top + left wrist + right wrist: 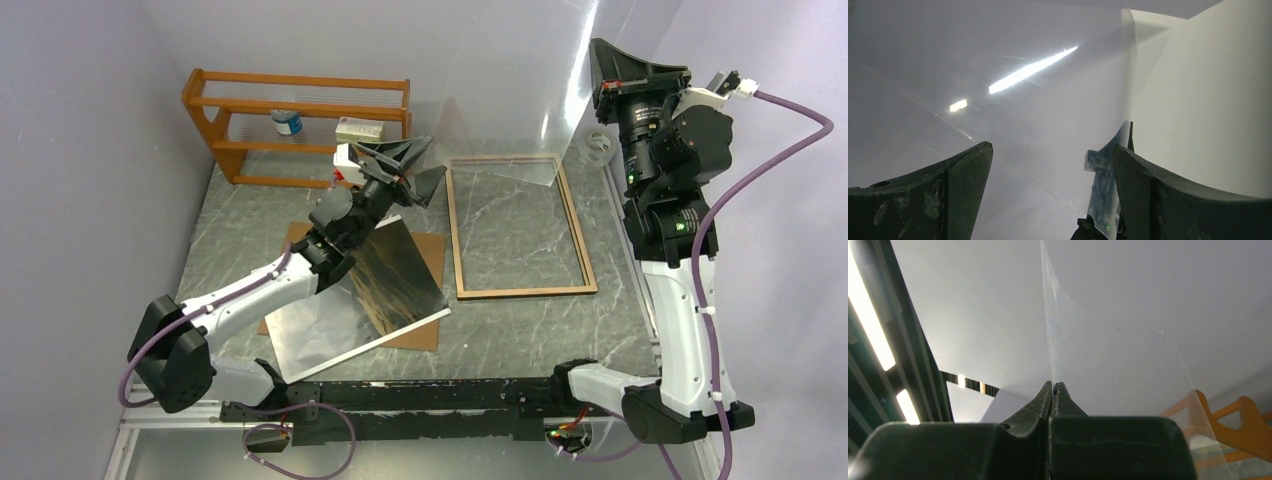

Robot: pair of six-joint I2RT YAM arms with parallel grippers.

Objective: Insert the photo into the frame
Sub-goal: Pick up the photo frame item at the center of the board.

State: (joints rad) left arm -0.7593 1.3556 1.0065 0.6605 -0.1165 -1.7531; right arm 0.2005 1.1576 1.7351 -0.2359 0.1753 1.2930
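Note:
The photo (385,280) lies slanted over the brown backing board (425,250), picture side up, with glare on its left half. Its far edge is under my left arm's wrist. My left gripper (410,168) is wide open and empty, lifted beyond the photo's far edge and pointing at the back wall; its view (1053,150) shows the clear sheet and white walls. The frame (455,235) lies flat to the right, wood-coloured reverse up. My right gripper (608,80) is raised high at the back right, shut (1053,385) on the edge of the clear sheet (1108,370), which hangs over the frame's far end (520,150).
An orange-brown shelf rack (300,85) stands at the back left with a small bottle (287,122) and a white box (360,130) on it; it also shows in the right wrist view (1243,415). White walls close in on three sides. A tape roll (598,143) lies at the back right.

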